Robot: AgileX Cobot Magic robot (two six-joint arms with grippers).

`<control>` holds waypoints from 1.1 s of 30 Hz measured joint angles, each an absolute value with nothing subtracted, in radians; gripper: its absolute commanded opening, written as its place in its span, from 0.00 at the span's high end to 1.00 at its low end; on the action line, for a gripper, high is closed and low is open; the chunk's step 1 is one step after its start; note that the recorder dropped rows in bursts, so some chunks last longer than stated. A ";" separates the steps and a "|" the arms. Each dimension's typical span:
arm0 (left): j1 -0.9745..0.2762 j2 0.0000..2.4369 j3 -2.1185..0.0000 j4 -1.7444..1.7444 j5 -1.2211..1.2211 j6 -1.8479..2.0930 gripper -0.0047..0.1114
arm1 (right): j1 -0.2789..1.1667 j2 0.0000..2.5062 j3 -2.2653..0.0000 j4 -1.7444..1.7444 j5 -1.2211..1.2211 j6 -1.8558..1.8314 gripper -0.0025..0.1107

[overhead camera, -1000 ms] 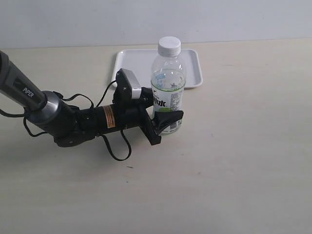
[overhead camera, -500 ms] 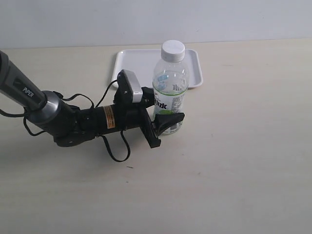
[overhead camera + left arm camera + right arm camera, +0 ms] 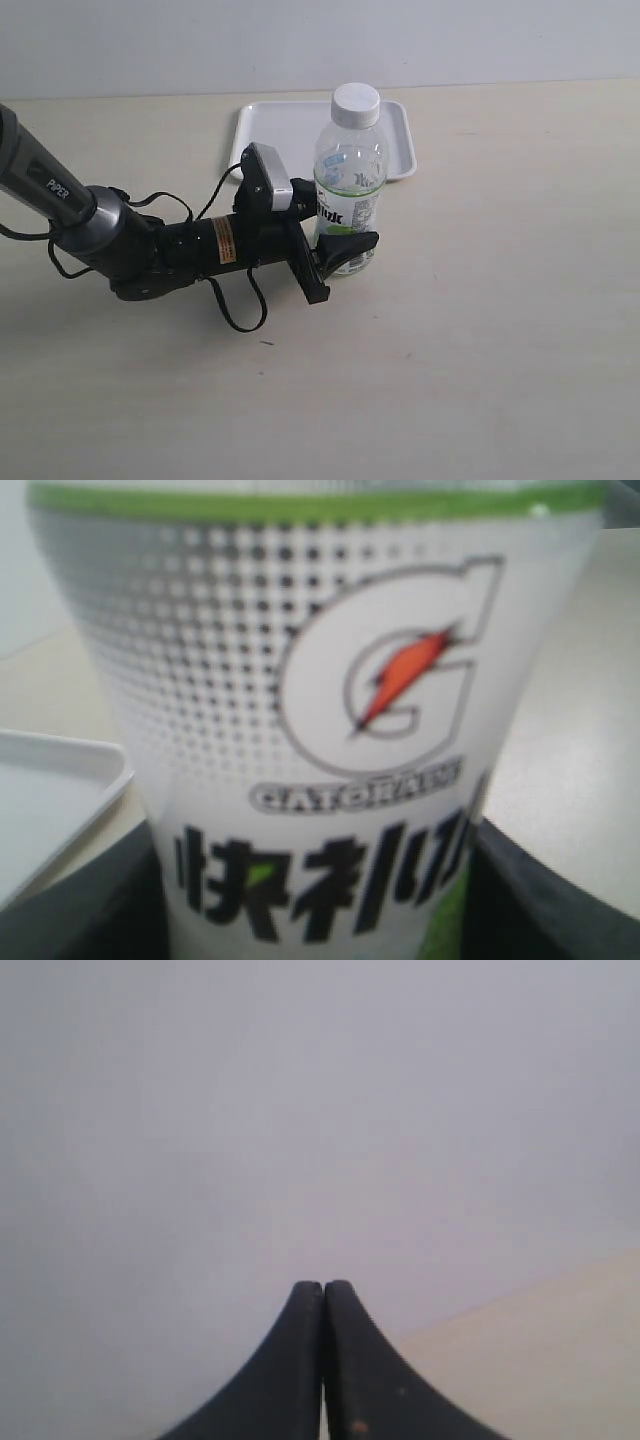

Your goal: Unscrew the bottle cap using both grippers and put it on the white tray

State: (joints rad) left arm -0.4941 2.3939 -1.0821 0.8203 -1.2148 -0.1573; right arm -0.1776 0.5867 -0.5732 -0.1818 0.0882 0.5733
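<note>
Beige surface (image 3: 480,350) is seen carrying the upright bottle (image 3: 348,190), its lower body clamped by the left gripper (image 3: 335,228). Bottle cap (image 3: 356,104) is seated on the bottle; white tray (image 3: 270,125) lies just behind the bottle. Right gripper (image 3: 323,1295) is pressed together, empty.

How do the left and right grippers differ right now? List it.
The left gripper clamps the bottle's lower body; the right gripper is shut on nothing, fingers pressed together. The left gripper lies low over the table; the right gripper faces a blank wall, no bottle in its view. Both have black fingers.
</note>
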 measured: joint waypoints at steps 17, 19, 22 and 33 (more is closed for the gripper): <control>-0.494 2.394 -1.084 0.823 -1.215 -0.157 0.96 | -0.057 1.450 -1.379 0.274 1.167 -0.081 0.98; -0.494 2.394 -1.084 0.823 -1.215 -0.157 0.96 | 0.014 1.477 -1.419 0.280 1.186 -0.084 0.98; -0.494 2.394 -1.084 0.823 -1.215 -0.157 0.96 | 0.122 1.514 -1.481 0.289 1.202 -0.071 0.98; -0.494 2.394 -1.084 0.823 -1.215 -0.157 0.96 | 0.361 1.708 -1.674 0.221 1.221 0.000 0.97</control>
State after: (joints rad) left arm -0.4941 2.3939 -1.0840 0.8229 -1.2148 -0.1573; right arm 0.3609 1.7077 -1.6740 0.2206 1.2207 0.0000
